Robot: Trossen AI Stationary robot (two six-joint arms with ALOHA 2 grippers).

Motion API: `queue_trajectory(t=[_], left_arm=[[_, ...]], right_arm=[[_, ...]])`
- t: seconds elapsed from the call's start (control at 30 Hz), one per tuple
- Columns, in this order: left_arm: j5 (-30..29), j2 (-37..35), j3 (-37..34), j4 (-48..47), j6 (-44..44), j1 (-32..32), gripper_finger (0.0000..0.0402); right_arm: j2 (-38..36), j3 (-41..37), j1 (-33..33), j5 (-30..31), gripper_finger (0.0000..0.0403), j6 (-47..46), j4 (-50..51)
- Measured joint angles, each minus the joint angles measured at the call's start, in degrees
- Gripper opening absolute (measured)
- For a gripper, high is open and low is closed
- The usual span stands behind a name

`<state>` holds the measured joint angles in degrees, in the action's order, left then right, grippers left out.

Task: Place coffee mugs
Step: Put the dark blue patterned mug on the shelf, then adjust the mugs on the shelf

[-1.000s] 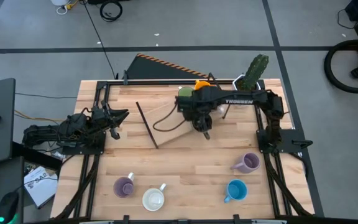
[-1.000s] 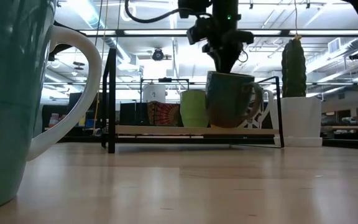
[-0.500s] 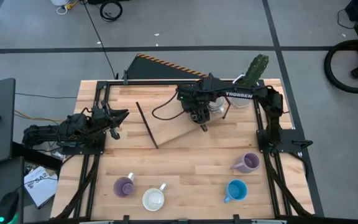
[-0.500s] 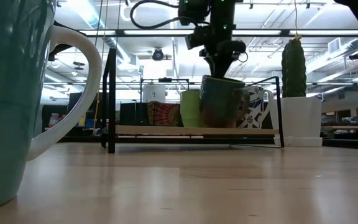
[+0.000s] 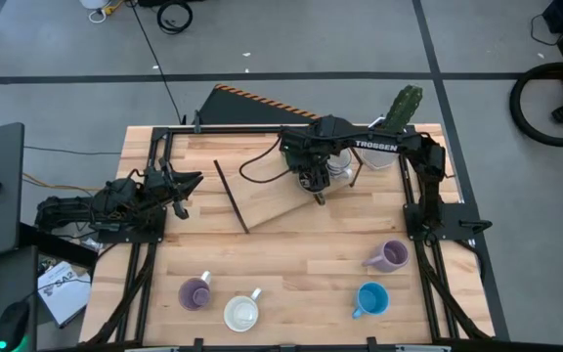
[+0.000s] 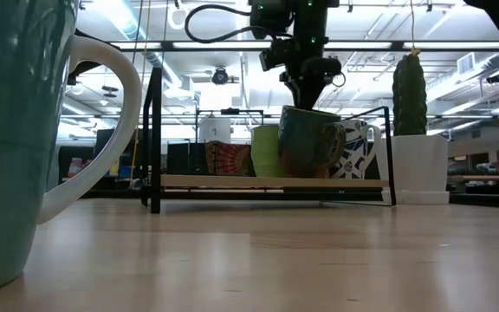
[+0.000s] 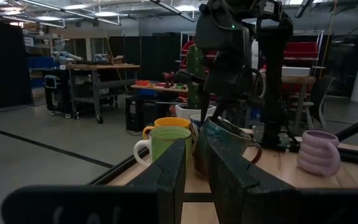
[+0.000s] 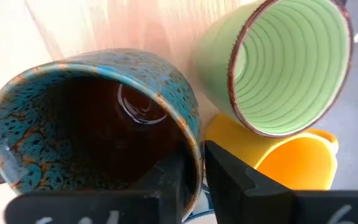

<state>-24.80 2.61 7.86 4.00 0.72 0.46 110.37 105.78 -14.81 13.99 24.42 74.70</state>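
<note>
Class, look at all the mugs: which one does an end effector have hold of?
The speckled teal-brown mug on the rack, beside the green mug; the right end effector pinches its rim. The others stand free.

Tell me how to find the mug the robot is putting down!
Look at the wooden rack at the table's far edge, near the cactus. The right gripper pinches the rim of the dark mug there, beside the green mug and the orange mug. Only it is speckled blue outside, brown inside.
</note>
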Motion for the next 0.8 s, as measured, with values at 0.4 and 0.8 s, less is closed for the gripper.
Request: queue_trajectory(t=[0.4, 0.8], left_arm=[[0.0, 0.0, 0.0, 0.0, 0.0, 0.0, 0.0068], [0.0, 0.0, 0.0, -0.1, 0.0, 0.0, 0.0068]], right_arm=[[0.0, 0.0, 0.0, 6.0, 0.0109, 0.2, -2.2], [-2.0, 0.0, 3.4, 7.5, 0.011, -3.0, -1.1]])
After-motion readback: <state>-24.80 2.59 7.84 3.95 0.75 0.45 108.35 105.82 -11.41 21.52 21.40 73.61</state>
